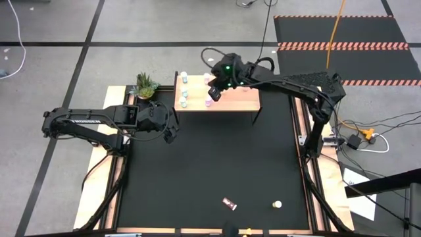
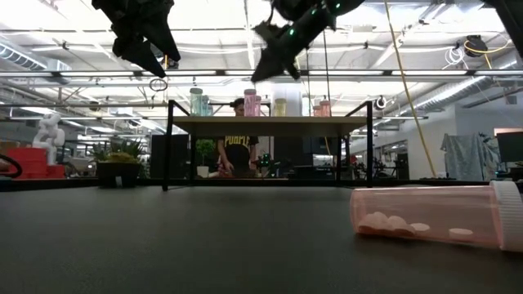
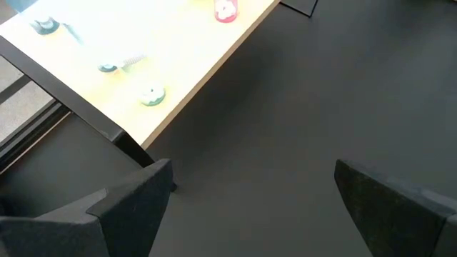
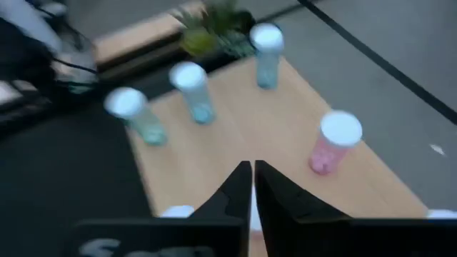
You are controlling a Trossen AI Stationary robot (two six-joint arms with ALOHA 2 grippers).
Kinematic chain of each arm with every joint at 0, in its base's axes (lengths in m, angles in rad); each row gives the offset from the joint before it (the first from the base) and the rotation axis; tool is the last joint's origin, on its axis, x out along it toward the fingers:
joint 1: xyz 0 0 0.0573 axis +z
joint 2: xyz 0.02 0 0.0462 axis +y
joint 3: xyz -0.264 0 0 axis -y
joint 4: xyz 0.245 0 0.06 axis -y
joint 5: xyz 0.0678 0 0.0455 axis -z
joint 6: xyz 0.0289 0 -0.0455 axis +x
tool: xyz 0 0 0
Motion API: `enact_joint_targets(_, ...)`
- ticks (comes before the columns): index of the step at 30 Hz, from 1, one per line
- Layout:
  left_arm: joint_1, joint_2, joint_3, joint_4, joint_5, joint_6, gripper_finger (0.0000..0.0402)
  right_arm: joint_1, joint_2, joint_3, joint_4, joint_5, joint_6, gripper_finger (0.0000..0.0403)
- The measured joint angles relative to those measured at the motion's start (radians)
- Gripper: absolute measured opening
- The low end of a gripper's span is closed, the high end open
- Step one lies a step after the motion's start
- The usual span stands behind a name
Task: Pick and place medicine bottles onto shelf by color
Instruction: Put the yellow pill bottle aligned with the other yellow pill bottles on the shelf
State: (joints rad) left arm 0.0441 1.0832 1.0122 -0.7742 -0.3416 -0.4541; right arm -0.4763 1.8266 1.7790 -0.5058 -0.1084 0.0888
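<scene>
The wooden shelf (image 1: 230, 100) stands at the table's far edge on thin dark legs. Three bluish-green bottles (image 1: 185, 92) stand upright in a row at its left end, and pink bottles (image 1: 208, 79) stand beside them. In the right wrist view these are the bluish-green bottles (image 4: 191, 91) and a pink one (image 4: 332, 143). My right gripper (image 4: 253, 187) hovers above the shelf top, shut and holding nothing. My left gripper (image 3: 250, 210) is open above the black mat, by the shelf's near left corner. A pink bottle (image 2: 433, 216) lies on its side near the table's near edge.
A small green potted plant (image 1: 145, 86) stands left of the shelf. A pale yellowish bottle (image 1: 277, 205) rests on the mat near the lying pink bottle (image 1: 229, 203). The black mat (image 1: 210, 164) between shelf and near edge is otherwise bare. A person (image 2: 238, 147) stands beyond the table.
</scene>
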Motion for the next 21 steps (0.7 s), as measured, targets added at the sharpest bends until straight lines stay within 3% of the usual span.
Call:
enact_joint_targets(12, 0.021, 0.000, 0.006, 0.034, 0.011, 0.058, 0.0390, 0.020, -0.147, 0.107, -0.082, -0.102, -0.065, 0.0132)
enact_joint_targets(18, -0.030, 0.009, 0.006, 0.042, 0.055, 0.057, 0.0390, 0.109, -0.275, 0.104, -0.285, -0.052, -0.184, 0.0148)
enact_joint_targets(21, -0.063, 0.024, 0.007, 0.055, 0.054, 0.024, 0.0390, 0.145, -0.351, 0.051, -0.284, -0.020, -0.191, 0.0145)
